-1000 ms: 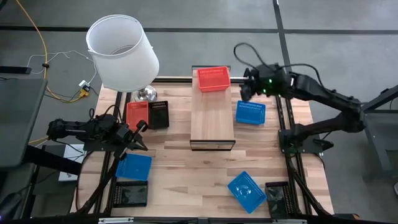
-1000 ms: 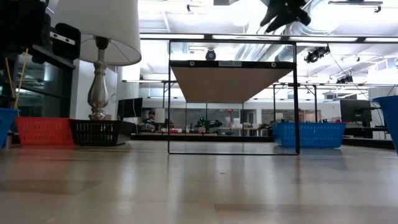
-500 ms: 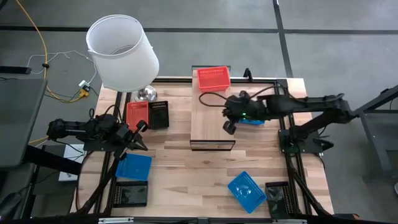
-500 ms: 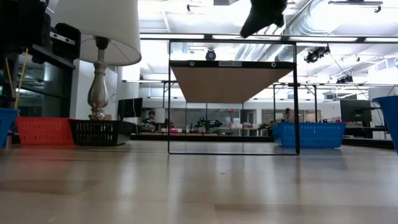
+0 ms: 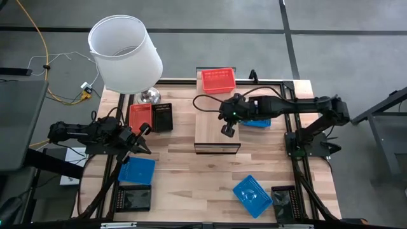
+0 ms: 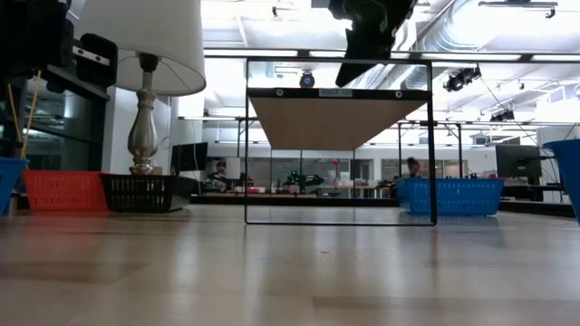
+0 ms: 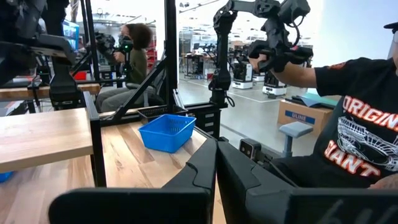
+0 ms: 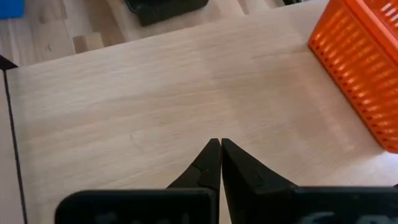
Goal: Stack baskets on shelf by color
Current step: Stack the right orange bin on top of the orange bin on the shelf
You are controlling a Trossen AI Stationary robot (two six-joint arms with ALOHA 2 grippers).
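The shelf (image 5: pixel 216 124) is a light-wood plank in the middle of the table. One red basket (image 5: pixel 218 79) rests on its far end and also shows in the right wrist view (image 8: pixel 364 74). My right gripper (image 5: pixel 226 131) hangs shut above the bare plank (image 8: pixel 155 106), pointing slantwise down, with nothing in it. It shows at the top of the low view (image 6: pixel 361 41). A blue basket (image 5: pixel 259 119) lies right of the shelf, partly under the right arm. My left gripper (image 5: pixel 141 137) waits shut at the table's left (image 7: pixel 216 158).
A red basket (image 5: pixel 140 116) and a black basket (image 5: pixel 163 116) stand left of the shelf beside a lamp (image 5: pixel 124 54). Blue baskets (image 5: pixel 136 170) (image 5: pixel 253 194) and black baskets (image 5: pixel 133 198) (image 5: pixel 283 202) lie along the near edge. A person (image 7: pixel 348 130) sits beyond the table.
My right gripper has swung from beside the red basket on the shelf's far end toward the table's left and near edge. It has come out over the middle of the shelf, sunk lower, rolled and shut its fingers on nothing. The baskets have not moved.
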